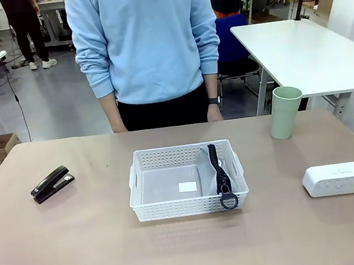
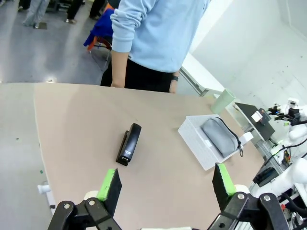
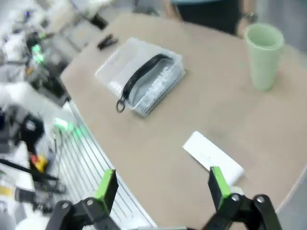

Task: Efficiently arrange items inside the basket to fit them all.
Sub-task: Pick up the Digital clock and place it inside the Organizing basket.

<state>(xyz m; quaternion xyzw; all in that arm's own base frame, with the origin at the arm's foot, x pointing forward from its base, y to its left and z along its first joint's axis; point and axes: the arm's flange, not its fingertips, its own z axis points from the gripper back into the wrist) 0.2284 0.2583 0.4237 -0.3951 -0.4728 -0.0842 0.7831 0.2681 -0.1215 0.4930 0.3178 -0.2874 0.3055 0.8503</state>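
front view: table (image 1: 81,249), near edge cut off. basket (image 1: 161,157) at centre, long axis left-right. grey pouch (image 1: 219,169) on edge inside its right end, long axis near-far, ring over near rim; lettering hidden. white box (image 1: 335,179) to the right, lying flat. green cup (image 1: 285,112) far right, upright. black stapler (image 1: 52,183) left, slanted, perhaps closed. left gripper (image 2: 166,179), right gripper (image 3: 162,182): fingers spread, empty.

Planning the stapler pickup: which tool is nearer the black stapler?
Left. The stapler lies ahead of the left tool; from the right tool it lies beyond the basket.
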